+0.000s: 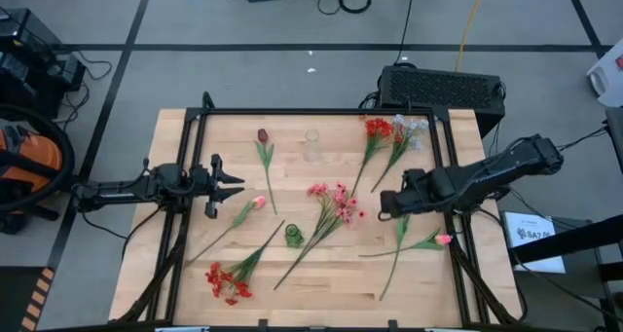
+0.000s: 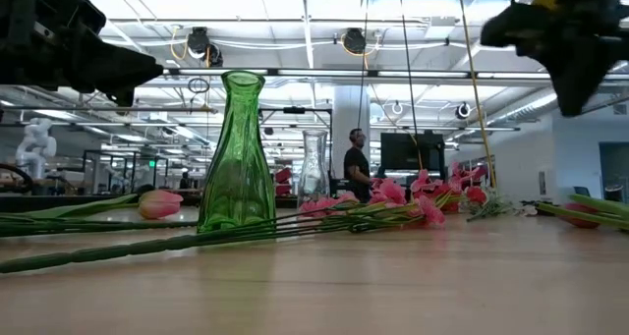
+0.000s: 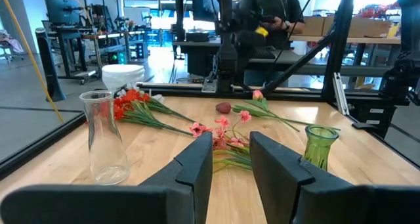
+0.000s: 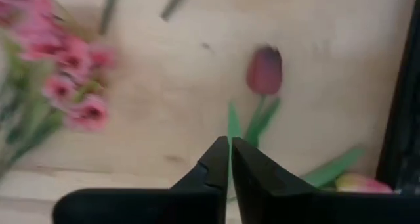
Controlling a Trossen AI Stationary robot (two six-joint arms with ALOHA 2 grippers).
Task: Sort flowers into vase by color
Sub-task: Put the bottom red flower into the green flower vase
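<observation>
the flowers lie scattered flat on the wooden tabletop (image 1: 321,274), none of them in a vase. in the high view a pink spray (image 1: 334,202) sits near the middle of the frame, its long stem running down and left. just left of its stem stands the green vase (image 1: 293,237), and the clear vase (image 1: 311,143) stands upright near the upper middle. a dark maroon tulip (image 1: 262,135) lies left of the clear vase. a red cluster (image 1: 378,129) and a whitish-lavender spray (image 1: 413,128) lie side by side in the upper right of the tabletop, their stems slanting down and left. a pink tulip (image 1: 258,202) lies left of centre, a second red cluster (image 1: 225,281) in the lower left, and another pink tulip (image 1: 443,239) in the lower right, crossed by a second stem whose head is hidden under the right arm.

the right gripper (image 1: 384,210) hovers above the tabletop right of centre, just right of the pink spray. in the right wrist view its jaws are nearly closed with only a thin slit between them and nothing held, and a maroon tulip (image 4: 264,70) lies on the wood below.

the left gripper (image 1: 237,185) hangs over the left side of the tabletop, pointing right, just above the pink tulip in the frame. its jaws stand apart with nothing between them.

in the low view a person (image 2: 355,165) stands in the room beyond.
</observation>
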